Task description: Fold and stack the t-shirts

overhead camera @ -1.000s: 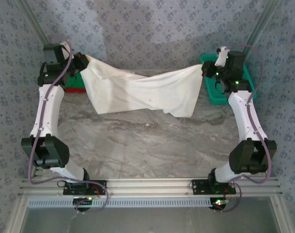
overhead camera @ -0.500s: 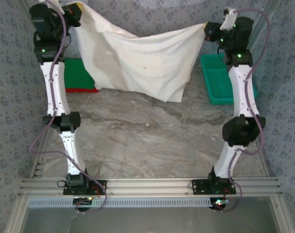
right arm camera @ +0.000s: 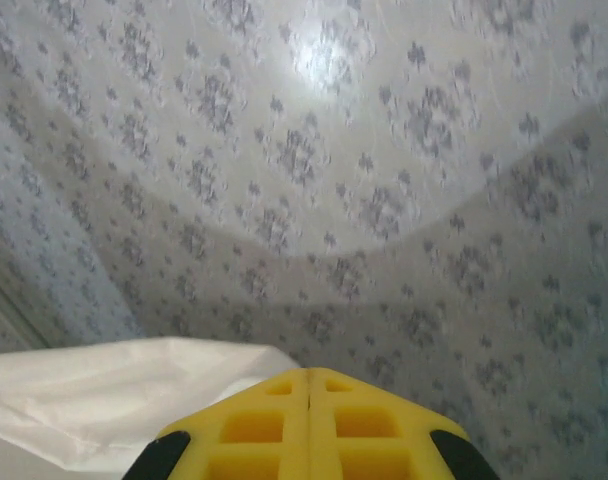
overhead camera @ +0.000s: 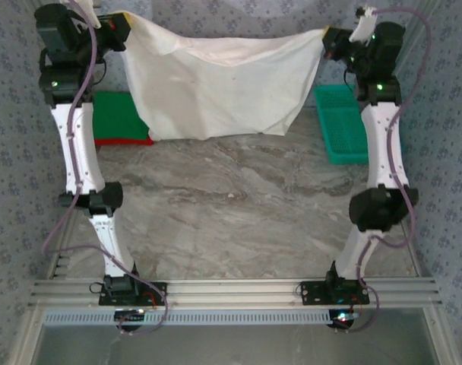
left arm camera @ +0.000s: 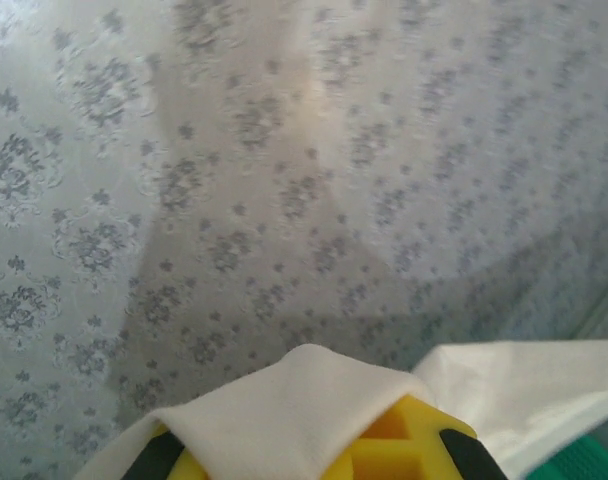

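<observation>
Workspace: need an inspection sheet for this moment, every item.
Surface: grey marble-pattern table.
Job's things: off-white shirt hung spread between the arms; green shirt folded on red shirt, far left.
Clutter: teal basket, far right.
Grippers: left gripper and right gripper each shut on a top corner of the off-white shirt.
Cables: purple cables along both arms.
Surroundings: patterned wall; metal rail at near edge.

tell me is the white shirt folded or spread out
Spread out: the off-white shirt hangs as a wide sheet, top corners pinched in the left hand and right hand.
</observation>
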Controlling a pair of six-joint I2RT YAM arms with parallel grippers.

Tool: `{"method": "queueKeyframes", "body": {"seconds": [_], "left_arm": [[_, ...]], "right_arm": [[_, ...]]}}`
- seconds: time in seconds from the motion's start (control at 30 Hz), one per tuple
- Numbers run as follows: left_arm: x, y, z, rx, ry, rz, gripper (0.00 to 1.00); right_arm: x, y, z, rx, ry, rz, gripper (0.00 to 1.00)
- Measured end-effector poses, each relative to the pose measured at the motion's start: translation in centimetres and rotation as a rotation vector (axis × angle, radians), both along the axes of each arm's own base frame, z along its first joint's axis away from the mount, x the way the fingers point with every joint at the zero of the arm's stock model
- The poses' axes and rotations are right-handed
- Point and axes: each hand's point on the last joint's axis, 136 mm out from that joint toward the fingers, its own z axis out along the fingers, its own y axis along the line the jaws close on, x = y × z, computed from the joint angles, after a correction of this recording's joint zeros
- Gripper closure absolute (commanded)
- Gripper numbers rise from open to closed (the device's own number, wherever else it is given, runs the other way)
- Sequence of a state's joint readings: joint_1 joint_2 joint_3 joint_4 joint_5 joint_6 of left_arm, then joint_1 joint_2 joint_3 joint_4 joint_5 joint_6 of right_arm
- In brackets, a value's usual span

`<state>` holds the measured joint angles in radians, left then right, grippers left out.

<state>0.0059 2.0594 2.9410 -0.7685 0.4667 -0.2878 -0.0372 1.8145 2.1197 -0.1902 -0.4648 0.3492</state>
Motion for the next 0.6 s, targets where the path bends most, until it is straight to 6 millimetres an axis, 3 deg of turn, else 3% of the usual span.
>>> {"method": "queueKeyframes", "body": {"seconds": [0.07, 0.13, 0.2, 0.27, 0.3, 0.37, 0.47, 0.53, 0.57, 0.6], "left_arm": [[-3.9, -1.7, 1.2, 0.040, -0.001, -0.031, 1.00], [-7.5, -4.0, 0.9, 0.082, 0.043, -0.080, 1.00], [-10.1, -6.4, -1.3, 0.111, 0.118, -0.120, 1.00], [-13.1, -8.2, -6.0, 0.115, 0.218, -0.158, 1.00], [-14.2, -8.4, -8.7, 0.102, 0.265, -0.158, 1.00], [-16.4, -7.2, -16.2, 0.069, 0.388, -0.108, 1.00], [-20.9, -4.7, -30.9, 0.013, 0.660, -0.003, 1.00], [-25.2, -3.4, -40.7, -0.014, 0.875, 0.062, 1.00], [-27.4, -2.8, -43.8, -0.030, 0.954, 0.090, 1.00], [-29.1, -2.3, -45.7, -0.051, 0.997, 0.115, 1.00]], "right_arm": [[-2.3, 0.0, -1.3, -0.007, 0.018, -0.005, 1.00], [-5.2, 0.0, -2.9, -0.017, 0.033, -0.012, 1.00], [-7.1, 0.0, -4.3, -0.024, 0.044, -0.016, 1.00], [-9.5, 0.0, -7.6, -0.035, 0.083, -0.022, 1.00], [-10.5, 0.0, -9.6, -0.040, 0.114, -0.022, 1.00], [-12.0, 0.0, -13.5, -0.048, 0.182, -0.024, 1.00], [-15.0, 0.0, -21.1, -0.054, 0.320, -0.026, 1.00], [-17.9, 0.0, -26.3, -0.043, 0.430, -0.030, 1.00], [-19.4, 0.0, -28.5, -0.033, 0.481, -0.036, 1.00], [-20.6, -0.1, -30.1, -0.022, 0.520, -0.044, 1.00]]}}
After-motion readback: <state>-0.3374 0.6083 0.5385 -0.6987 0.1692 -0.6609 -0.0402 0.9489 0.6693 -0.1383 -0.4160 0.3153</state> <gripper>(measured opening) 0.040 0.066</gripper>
